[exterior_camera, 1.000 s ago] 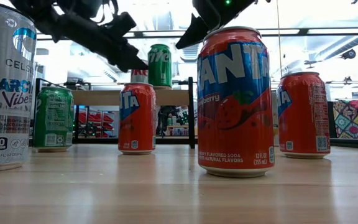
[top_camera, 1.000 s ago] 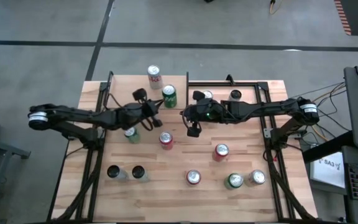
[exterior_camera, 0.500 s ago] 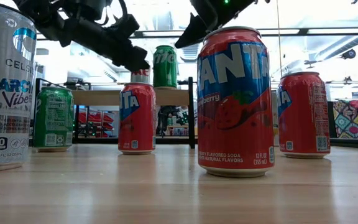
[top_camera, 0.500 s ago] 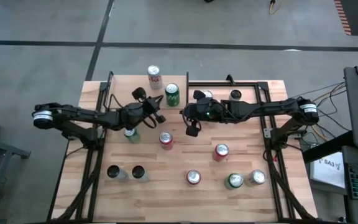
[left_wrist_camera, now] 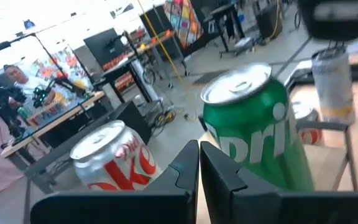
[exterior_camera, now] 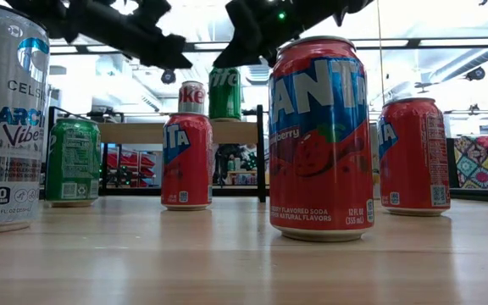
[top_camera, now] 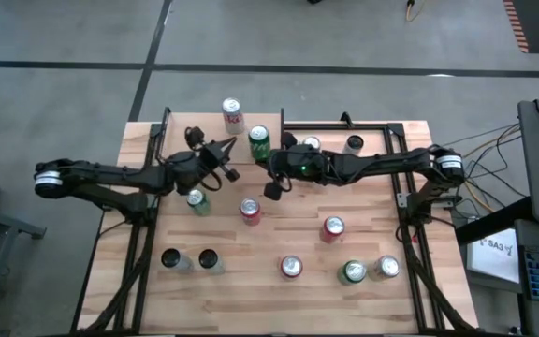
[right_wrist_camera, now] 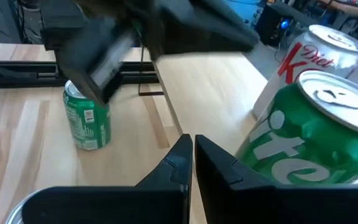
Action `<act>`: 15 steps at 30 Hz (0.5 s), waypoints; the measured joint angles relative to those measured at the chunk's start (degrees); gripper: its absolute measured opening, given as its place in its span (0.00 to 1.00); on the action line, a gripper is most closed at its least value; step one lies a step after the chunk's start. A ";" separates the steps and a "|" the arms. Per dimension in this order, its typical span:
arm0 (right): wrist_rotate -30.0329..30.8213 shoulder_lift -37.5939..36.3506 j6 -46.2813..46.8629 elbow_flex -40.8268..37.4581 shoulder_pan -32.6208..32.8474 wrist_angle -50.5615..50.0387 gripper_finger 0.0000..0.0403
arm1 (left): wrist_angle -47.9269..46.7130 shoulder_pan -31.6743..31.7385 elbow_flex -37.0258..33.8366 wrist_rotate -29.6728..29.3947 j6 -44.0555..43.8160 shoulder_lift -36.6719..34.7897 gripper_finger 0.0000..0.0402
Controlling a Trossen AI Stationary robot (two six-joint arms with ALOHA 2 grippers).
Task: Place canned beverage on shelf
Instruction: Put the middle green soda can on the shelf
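Note:
The shelf (top_camera: 199, 131) is a small light wood board with black posts at the table's far left. A green Sprite can (top_camera: 258, 140) and a Diet Coke can (top_camera: 232, 112) stand upright on it; both also show in the low view, Sprite (exterior_camera: 224, 91) and Coke (exterior_camera: 192, 97). My left gripper (top_camera: 227, 153) is shut and empty, in the air just left of the Sprite can (left_wrist_camera: 253, 130). My right gripper (top_camera: 271, 168) is shut and empty, just near-right of the Sprite can (right_wrist_camera: 309, 137). I cannot tell whether it touches the can.
Several cans stand on the tabletop: a green one (top_camera: 197, 199), red Fanta cans (top_camera: 251, 211) (top_camera: 333, 227) (top_camera: 291, 267), two at the near left (top_camera: 169, 257), two at the near right (top_camera: 368, 271) and two at the far right (top_camera: 355, 143). Black frame rails (top_camera: 400, 187) run along both sides.
My left gripper has drawn back from the Sprite can, up and toward the table's left edge, which uncovers the Diet Coke can in the low view. My right gripper has gone toward the table's left edge, closer to the Sprite can.

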 joint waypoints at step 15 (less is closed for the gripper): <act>4.12 3.10 5.59 0.85 -0.56 5.74 0.02 | 0.21 -1.17 -4.74 0.39 -1.65 -12.08 0.00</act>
